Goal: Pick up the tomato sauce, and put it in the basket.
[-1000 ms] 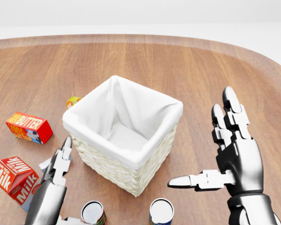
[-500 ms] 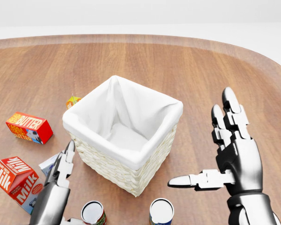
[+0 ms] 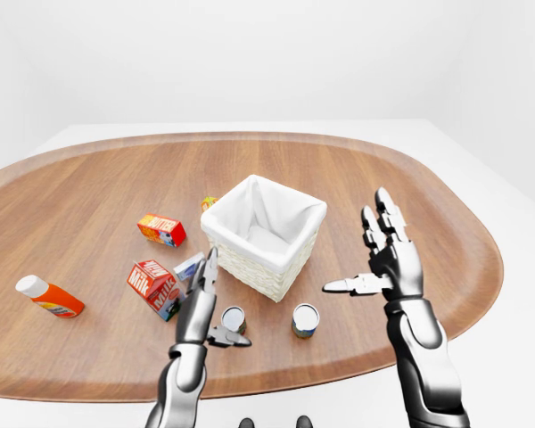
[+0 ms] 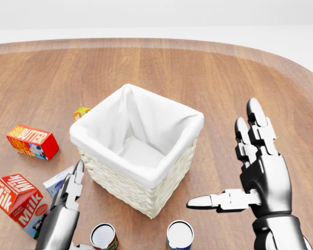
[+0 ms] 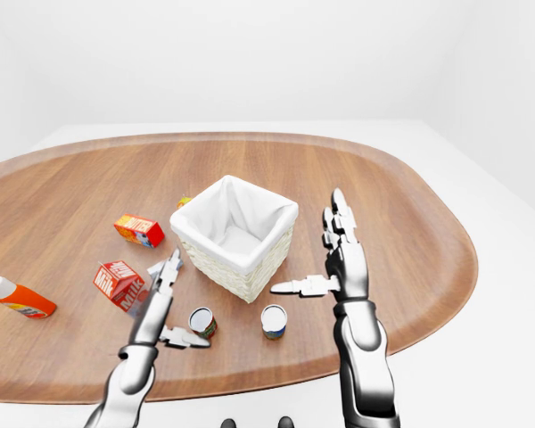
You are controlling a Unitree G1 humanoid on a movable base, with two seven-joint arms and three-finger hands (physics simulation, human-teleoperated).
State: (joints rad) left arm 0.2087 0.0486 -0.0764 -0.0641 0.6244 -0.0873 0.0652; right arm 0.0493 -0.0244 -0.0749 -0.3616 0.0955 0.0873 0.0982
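White wicker basket [image 4: 138, 151] with a cloth liner sits mid-table [image 3: 89, 196], nothing in it. The red-labelled can, which looks like the tomato sauce [image 5: 201, 322], stands upright at about 7 o'clock from the basket, with a second can [image 5: 273, 321] at roughly 5 o'clock. Left hand [image 5: 165, 308] is open, fingers straight and thumb poking out toward the red can, just beside it, can't tell if touching. Right hand [image 4: 253, 174] is open too, fingers spread, at 4 o'clock off the basket. Milk carton [image 3: 153, 285], butter box [image 3: 161, 229] and an orange bottle [image 3: 49, 297] lie over at 8 to 9 o'clock.
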